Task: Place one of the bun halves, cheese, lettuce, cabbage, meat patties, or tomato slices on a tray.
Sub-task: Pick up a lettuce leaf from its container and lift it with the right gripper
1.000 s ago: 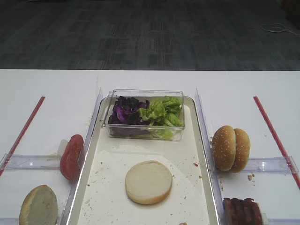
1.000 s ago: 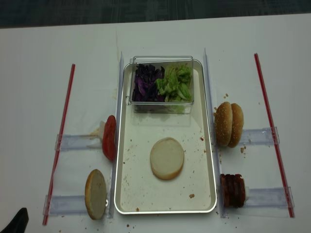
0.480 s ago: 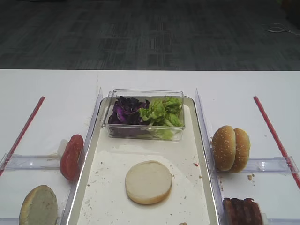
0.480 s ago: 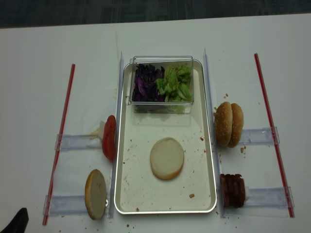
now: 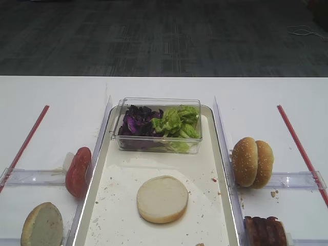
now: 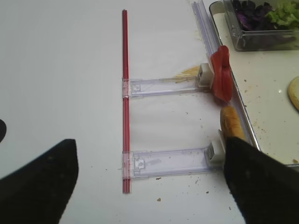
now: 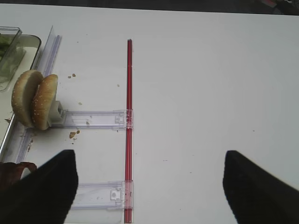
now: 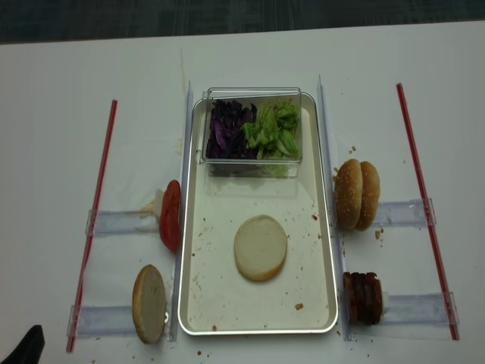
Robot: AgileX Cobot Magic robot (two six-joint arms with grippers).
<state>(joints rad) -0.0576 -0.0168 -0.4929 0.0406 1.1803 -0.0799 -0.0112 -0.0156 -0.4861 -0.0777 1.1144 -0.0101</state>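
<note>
One pale bun half (image 8: 260, 247) lies cut face up in the middle of the cream tray (image 8: 220, 292). At the tray's far end a clear box holds purple cabbage (image 8: 226, 130) and green lettuce (image 8: 276, 130). Tomato slices (image 8: 170, 215) and another bun half (image 8: 149, 302) stand on edge left of the tray. Seeded bun halves (image 8: 358, 194) and meat patties (image 8: 364, 297) stand to its right. No cheese is in view. My left gripper (image 6: 149, 142) hangs open over the table left of the tray. My right gripper (image 7: 149, 156) hangs open over the table to the right. Both are empty.
Red strips (image 8: 95, 220) (image 8: 424, 205) run along the table on both sides, with clear plastic rails (image 8: 121, 221) (image 8: 405, 212) reaching from them toward the tray. Crumbs speckle the tray floor. The table's far edge (image 5: 164, 77) meets dark carpet.
</note>
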